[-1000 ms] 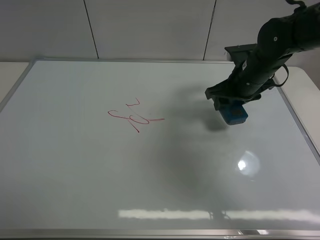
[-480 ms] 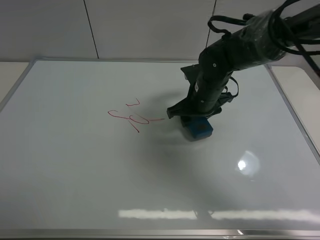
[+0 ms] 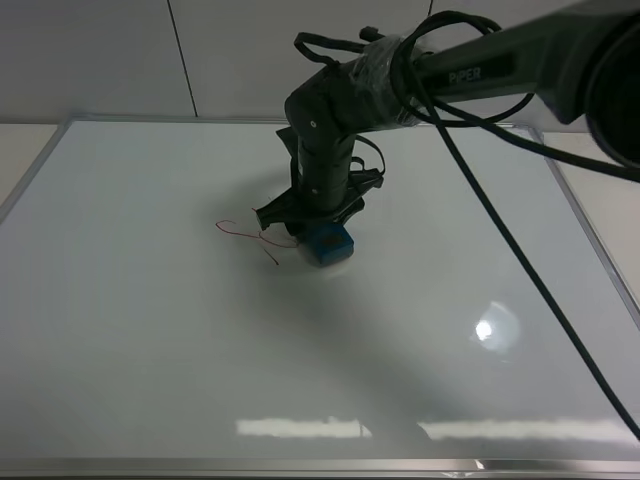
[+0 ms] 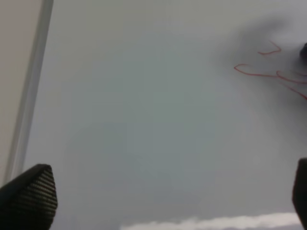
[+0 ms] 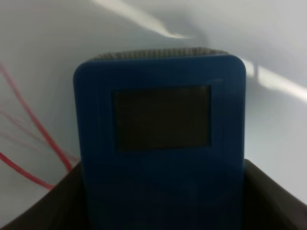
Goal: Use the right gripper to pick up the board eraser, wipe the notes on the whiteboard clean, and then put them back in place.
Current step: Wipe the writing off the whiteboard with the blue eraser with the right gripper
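Right pincer (image 3: 320, 232) pinching the board eraser (image 3: 328, 244) at the red notes (image 3: 243, 233).
The blue eraser is down at the whiteboard (image 3: 150, 330), about midway between its side edges and nearer the far edge. It covers the right end of the scribble. The left pincer (image 4: 165, 199) hangs spread wide above the board's left part, with the frame edge in its view.

Pale grey wall panels (image 3: 100, 60), split by thin dark seams (image 3: 181, 58), rise behind an off-white tabletop (image 3: 22, 145).
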`<state>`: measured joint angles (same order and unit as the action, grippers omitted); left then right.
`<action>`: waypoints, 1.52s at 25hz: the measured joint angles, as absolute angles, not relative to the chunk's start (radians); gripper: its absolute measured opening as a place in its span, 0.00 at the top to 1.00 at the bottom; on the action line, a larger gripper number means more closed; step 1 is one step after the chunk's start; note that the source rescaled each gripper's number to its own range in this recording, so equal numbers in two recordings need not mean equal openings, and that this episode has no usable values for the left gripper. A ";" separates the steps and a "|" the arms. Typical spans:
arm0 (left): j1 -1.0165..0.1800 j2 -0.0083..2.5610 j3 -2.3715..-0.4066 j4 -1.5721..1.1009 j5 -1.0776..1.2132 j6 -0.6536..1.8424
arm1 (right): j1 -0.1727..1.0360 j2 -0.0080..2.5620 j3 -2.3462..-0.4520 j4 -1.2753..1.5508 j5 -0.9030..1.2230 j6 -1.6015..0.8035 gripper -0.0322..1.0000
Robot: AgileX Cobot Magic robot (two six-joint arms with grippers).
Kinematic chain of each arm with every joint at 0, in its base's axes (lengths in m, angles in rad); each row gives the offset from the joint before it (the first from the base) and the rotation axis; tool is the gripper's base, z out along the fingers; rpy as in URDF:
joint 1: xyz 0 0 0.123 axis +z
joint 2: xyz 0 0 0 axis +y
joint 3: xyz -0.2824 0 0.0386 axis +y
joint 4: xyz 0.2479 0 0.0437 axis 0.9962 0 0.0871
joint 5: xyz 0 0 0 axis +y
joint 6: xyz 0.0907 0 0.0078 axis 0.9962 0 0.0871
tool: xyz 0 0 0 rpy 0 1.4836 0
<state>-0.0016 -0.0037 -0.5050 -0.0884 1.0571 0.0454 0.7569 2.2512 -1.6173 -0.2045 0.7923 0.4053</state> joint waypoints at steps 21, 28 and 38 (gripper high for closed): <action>-0.002 -0.004 -0.505 -0.088 1.057 0.045 | 0.922 2.345 -1.758 -0.256 0.767 0.403 0.96; -0.002 -0.004 -0.505 -0.088 1.057 0.045 | 0.939 2.353 -1.762 -0.272 0.737 0.426 0.96; -0.002 -0.004 -0.505 -0.088 1.057 0.045 | 0.890 2.357 -1.763 -0.370 0.734 0.535 0.96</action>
<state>-0.0016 -0.0037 -0.5050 -0.0884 1.0571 0.0454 0.8903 2.3575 -1.7626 -0.3704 0.7339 0.5346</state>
